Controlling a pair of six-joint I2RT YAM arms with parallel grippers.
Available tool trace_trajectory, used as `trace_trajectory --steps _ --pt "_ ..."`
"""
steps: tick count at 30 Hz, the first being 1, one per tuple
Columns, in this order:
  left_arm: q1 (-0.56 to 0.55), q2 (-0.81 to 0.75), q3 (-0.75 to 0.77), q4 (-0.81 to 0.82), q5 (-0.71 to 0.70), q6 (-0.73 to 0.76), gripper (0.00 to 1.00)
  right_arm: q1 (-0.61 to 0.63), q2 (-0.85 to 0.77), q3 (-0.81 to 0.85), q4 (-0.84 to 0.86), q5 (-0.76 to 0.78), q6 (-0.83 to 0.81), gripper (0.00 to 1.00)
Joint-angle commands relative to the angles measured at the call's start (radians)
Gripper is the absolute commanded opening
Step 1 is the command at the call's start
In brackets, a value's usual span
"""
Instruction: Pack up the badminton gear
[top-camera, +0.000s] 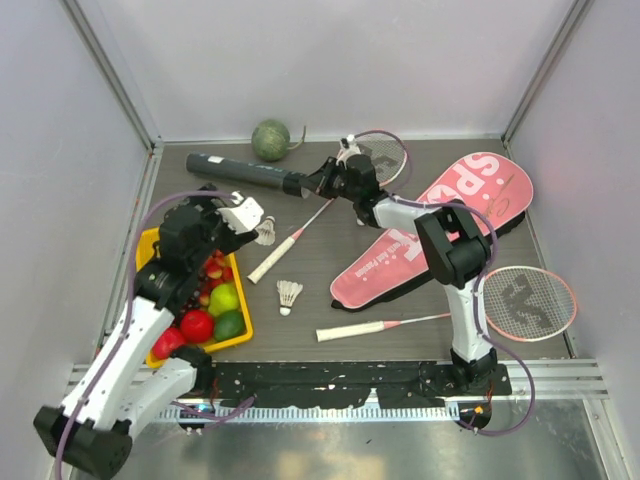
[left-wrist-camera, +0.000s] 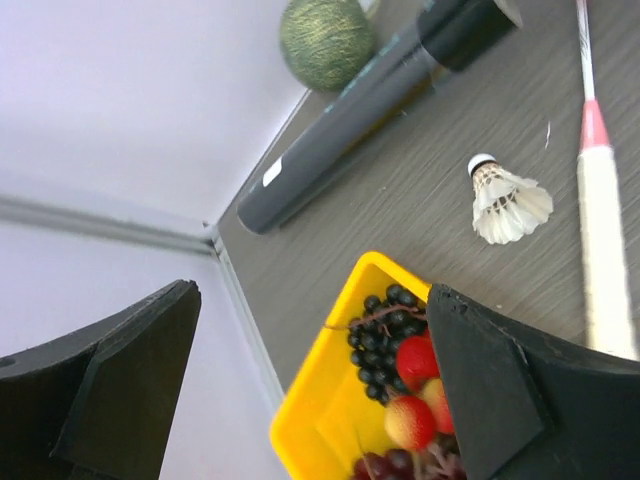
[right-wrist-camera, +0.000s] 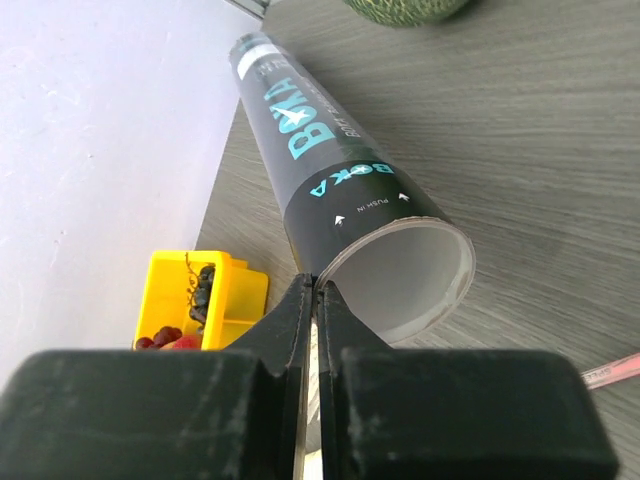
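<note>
The right gripper (right-wrist-camera: 315, 292) has its jaws pressed together at the open rim of the tube (right-wrist-camera: 330, 170), which is tilted at the back near the melon (top-camera: 270, 139), its open end lifted. They pinch the rim. The left gripper (left-wrist-camera: 312, 300) hangs spread wide over the tray (left-wrist-camera: 320, 420).

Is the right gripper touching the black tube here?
Touching. The right wrist view shows the right gripper, shut, its fingertips pinching the open rim of the black tube.

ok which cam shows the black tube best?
Right wrist: the tube fills the frame, open mouth and lettering clear. Top external shows the whole tube, but small. Left wrist shows it side-on, open end partly cropped.
</note>
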Motion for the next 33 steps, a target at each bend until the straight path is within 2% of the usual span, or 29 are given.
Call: trace_trajectory --steps 1,2,4,6,8,10,18,22,33 --pt "0.086 0.129 0.036 0.233 0.252 0.331 1.00 -0.041 -0.106 0.034 -0.078 -0.146 -0.080 0.05" --pt "0.125 0.162 0.070 0.221 0.324 0.305 0.99 -0.045 -0.109 0.034 -0.088 -0.158 -0.083 0.05" --pt "0.139 0.241 0.131 0.193 0.361 0.317 0.99 -0.051 -0.122 0.032 -0.108 -0.197 -0.099 0.05" --pt "0.140 0.297 0.149 0.225 0.433 0.292 0.99 -0.052 -0.142 0.028 -0.152 -0.221 -0.125 0.05" --pt "0.165 0.335 0.150 0.287 0.571 0.219 1.00 -0.054 -0.185 0.002 -0.171 -0.225 -0.145 0.05" --pt "0.171 0.392 0.185 0.265 0.648 0.218 1.00 -0.060 -0.230 -0.047 -0.163 -0.235 -0.158 0.05" --pt "0.171 0.611 0.251 0.311 0.714 0.333 1.00 -0.068 -0.320 -0.070 -0.160 -0.384 -0.207 0.05" --pt "0.173 0.715 0.311 0.262 0.731 0.385 0.99 -0.065 -0.357 -0.081 -0.181 -0.389 -0.243 0.05" --pt "0.183 0.950 0.360 0.448 0.697 0.446 0.98 -0.068 -0.350 -0.044 -0.215 -0.416 -0.244 0.05"
